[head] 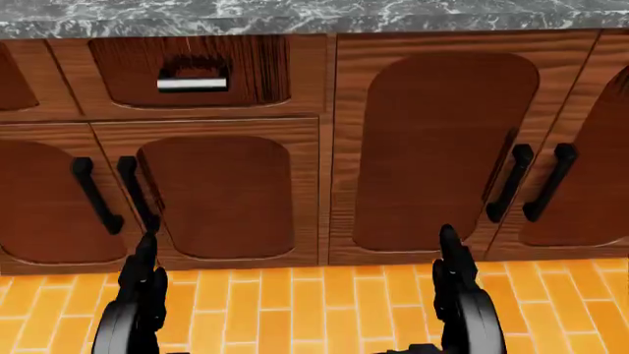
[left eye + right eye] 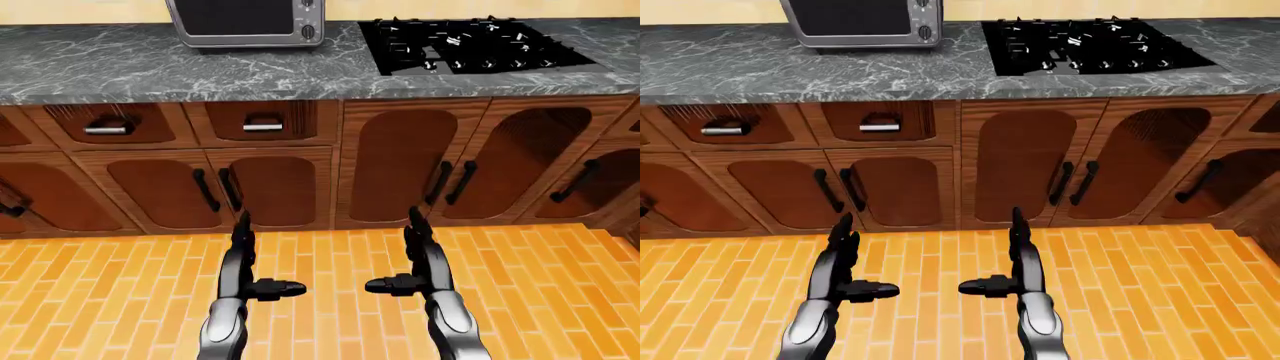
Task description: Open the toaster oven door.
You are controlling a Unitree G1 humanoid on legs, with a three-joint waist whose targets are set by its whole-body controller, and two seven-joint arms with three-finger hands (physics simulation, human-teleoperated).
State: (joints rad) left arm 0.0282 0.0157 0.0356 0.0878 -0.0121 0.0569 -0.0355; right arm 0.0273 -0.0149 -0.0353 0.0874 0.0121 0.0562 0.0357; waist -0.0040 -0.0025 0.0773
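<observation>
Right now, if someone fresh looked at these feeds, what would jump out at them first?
Probably the two robot hands, left robot hand and right robot hand, held open and empty low over the orange brick floor. Next, the silver toaster oven at the top left of the left-eye view, door shut, on the grey marble counter beside the black stove. Between them runs a row of brown cabinets.

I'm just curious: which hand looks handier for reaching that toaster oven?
Probably the left hand: the toaster oven sits on the counter at upper left, almost straight above it. The right hand hangs further right. Both are open and low.
</observation>
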